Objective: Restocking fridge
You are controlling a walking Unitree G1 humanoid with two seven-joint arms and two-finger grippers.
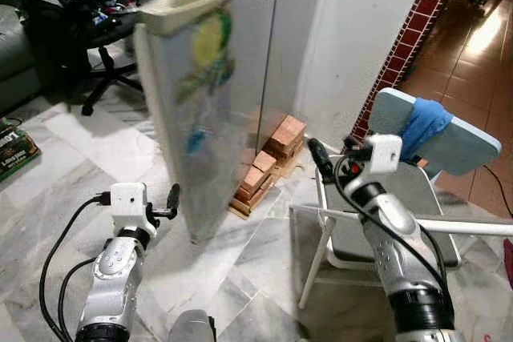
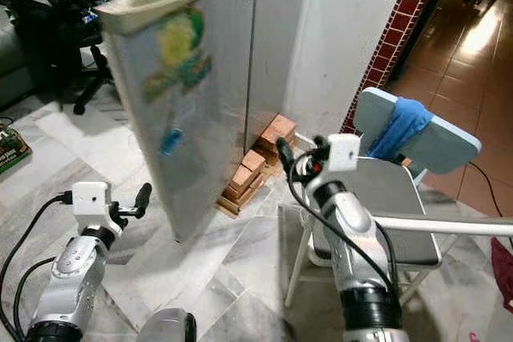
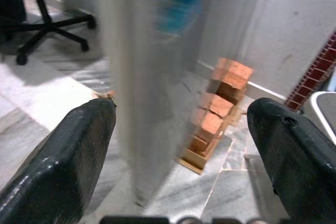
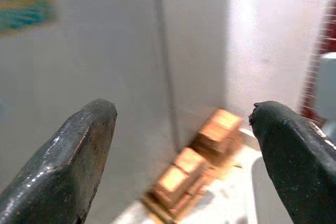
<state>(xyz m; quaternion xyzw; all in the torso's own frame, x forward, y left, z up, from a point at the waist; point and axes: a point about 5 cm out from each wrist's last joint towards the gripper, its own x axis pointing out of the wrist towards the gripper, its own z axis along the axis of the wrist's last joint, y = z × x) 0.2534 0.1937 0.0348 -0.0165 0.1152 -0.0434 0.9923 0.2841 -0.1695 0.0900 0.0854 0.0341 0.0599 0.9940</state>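
The grey fridge door [image 1: 208, 118] stands swung out from the fridge body [image 1: 268, 46], blurred, with yellow, green and blue stickers on its face. My left gripper [image 1: 172, 198] is low at the door's near face, close to its lower edge; in the left wrist view its fingers [image 3: 68, 161] are spread wide, open and empty, with the door's edge between them in the distance. My right gripper [image 1: 321, 162] is raised to the right of the door, open and empty, aimed at the gap between door and fridge; its fingers [image 4: 73, 156] are apart.
A stack of orange bricks [image 1: 272, 158] on a wooden pallet lies by the fridge's foot. A folding chair [image 1: 417, 222] with a blue cloth [image 1: 425, 122] on its back stands under my right arm. A black office chair [image 1: 88, 6] is at the far left. The floor is marble tile.
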